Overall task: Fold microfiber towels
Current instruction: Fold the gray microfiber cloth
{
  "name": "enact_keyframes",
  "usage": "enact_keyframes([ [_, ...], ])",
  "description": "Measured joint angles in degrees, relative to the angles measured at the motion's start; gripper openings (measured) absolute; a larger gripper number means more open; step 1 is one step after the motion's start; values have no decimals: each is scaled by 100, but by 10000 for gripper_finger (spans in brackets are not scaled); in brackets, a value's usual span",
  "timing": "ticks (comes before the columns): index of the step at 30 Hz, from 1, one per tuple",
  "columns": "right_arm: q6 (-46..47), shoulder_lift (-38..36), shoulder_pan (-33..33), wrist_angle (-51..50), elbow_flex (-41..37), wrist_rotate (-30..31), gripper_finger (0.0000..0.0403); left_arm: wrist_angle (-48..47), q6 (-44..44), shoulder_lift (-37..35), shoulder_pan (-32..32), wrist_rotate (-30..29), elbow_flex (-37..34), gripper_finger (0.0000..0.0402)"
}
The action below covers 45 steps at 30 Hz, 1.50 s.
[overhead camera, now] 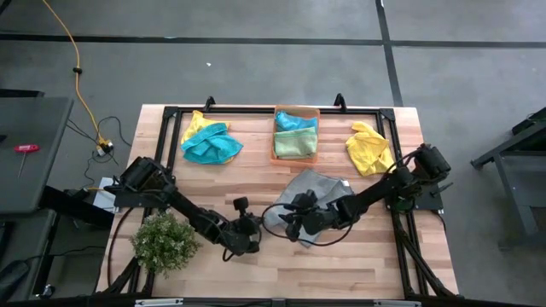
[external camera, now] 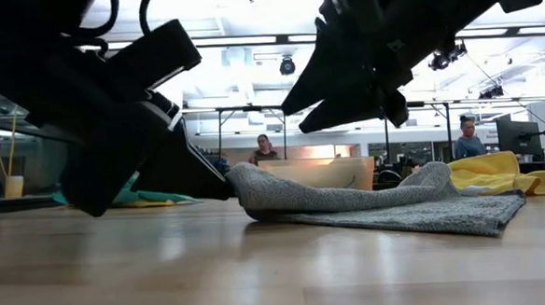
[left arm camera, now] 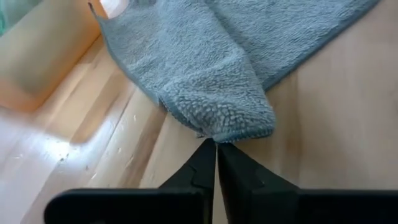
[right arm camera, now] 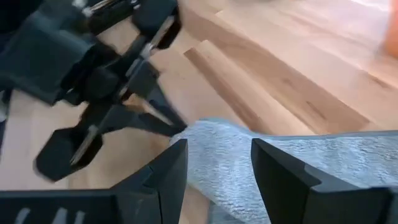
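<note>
A grey microfiber towel [overhead camera: 314,189] lies rumpled on the wooden table's middle, partly folded over itself. My left gripper [left arm camera: 216,149] is shut at the towel's near-left corner. My right gripper [right arm camera: 217,168] hangs open a little above the same end of the towel [right arm camera: 249,162] and touches nothing. Teal and green towels [overhead camera: 295,135] sit in an orange bin [overhead camera: 275,128] at the back. A yellow and teal heap [overhead camera: 209,141] lies at the back left, and a yellow towel [overhead camera: 368,149] at the back right. My left gripper pinches the hem of the grey towel's folded-over corner [left arm camera: 217,132] between its two fingers, only at their free ends. The fingers slant down from the table's left-near side. The corner bulges up slightly [external camera: 246,180]; the towel's remainder lies on the table.
A small bushy green plant [overhead camera: 164,243] stands near the table's front left, close to my left arm. A black frame [overhead camera: 256,109] runs along the back edge. People show in the room beyond the table [external camera: 466,135]. Bare wood lies in front of the grey towel.
</note>
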Motion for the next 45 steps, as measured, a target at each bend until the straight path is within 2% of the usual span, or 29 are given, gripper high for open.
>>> enact_keyframes([
  [3,-483,-33,21,45,0,-501,170,-146,49,-22,21,-2,0,2],
  [8,-1196,-13,170,-82,0,-2176,169,-948,-45,-451,49,-212,-2,1],
  [10,-1252,10,285,-237,0,-2370,169,-1192,-146,-677,76,-301,2,0],
  [16,-1420,14,670,-982,0,-2075,169,-2023,-645,-1127,241,199,8,0],
  [20,-973,83,939,-1466,-11,-2039,169,-2182,-800,-1094,253,350,2,0],
  [25,-827,177,1220,-1488,0,-1856,169,-2204,-905,-995,272,446,0,0],
  [31,-735,238,1353,-1715,0,-1124,169,-2196,-1031,-994,275,429,2,0],
  [42,-746,684,1368,-1528,33,-1061,169,-2226,-1062,-994,283,432,2,0],
  [45,-730,692,1391,-1592,28,-1055,154,-2311,-1057,-994,283,431,2,0],
])
